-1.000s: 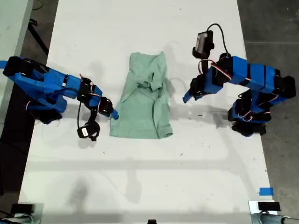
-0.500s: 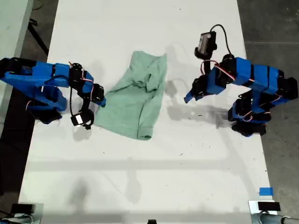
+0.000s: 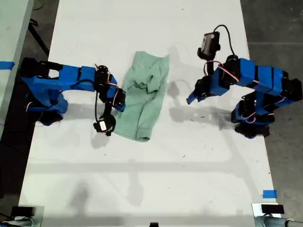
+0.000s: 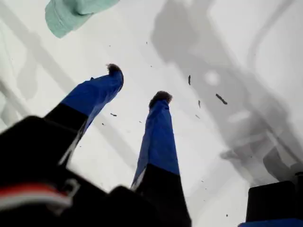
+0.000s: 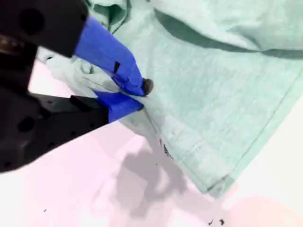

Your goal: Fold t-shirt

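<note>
The pale mint-green t-shirt (image 3: 147, 90) lies crumpled in a narrow strip in the middle of the white table (image 3: 151, 184), its lower end slanting toward the exterior view's left. My second gripper (image 3: 121, 105) reaches in from the exterior view's left and is shut on the t-shirt's edge. In the second wrist view, the second gripper (image 5: 141, 96) pinches a fold of the cloth (image 5: 218, 90). My first gripper (image 3: 189, 99) hangs open over bare table at the exterior view's right, apart from the shirt. In the first wrist view, the first gripper (image 4: 138, 84) holds nothing, and only a corner of the t-shirt (image 4: 71, 12) shows.
A piece of blue tape (image 3: 269, 194) sits near the table's front corner at the exterior view's right. Both arm bases stand at the table's side edges, with dark floor beyond. A second table (image 3: 9, 28) borders the exterior view's left.
My second gripper pulled the shirt's lower corner out toward the exterior view's left, then swung back toward the middle, leaving the shirt narrower and slanted. The first arm has barely moved.
</note>
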Action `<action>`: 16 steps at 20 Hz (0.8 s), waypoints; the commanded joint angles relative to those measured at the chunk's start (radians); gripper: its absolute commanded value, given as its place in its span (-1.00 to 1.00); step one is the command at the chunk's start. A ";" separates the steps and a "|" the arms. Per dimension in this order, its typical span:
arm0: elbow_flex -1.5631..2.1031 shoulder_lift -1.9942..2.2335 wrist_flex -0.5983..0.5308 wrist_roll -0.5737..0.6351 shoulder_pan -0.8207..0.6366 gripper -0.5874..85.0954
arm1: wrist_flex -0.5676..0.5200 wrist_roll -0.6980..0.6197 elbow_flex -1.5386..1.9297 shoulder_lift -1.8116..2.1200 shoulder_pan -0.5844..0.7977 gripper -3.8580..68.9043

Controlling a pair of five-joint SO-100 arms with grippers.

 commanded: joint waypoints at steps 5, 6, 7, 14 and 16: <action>-0.604 -0.485 0.100 -0.011 0.037 -0.97 | -0.029 0.028 0.005 0.054 -0.005 -0.44; -0.623 -0.508 0.089 -0.008 0.029 -0.89 | -0.032 0.029 0.011 0.058 -0.006 -0.44; -0.638 -0.514 0.083 0.006 0.025 -0.53 | -0.035 0.031 0.017 0.063 -0.008 -0.45; -0.644 -0.202 0.295 0.129 -0.063 -0.26 | -0.034 0.040 0.038 0.095 -0.015 -0.45; -0.611 -0.084 0.422 0.143 -0.098 -0.27 | -0.023 0.052 0.041 0.117 -0.028 -0.46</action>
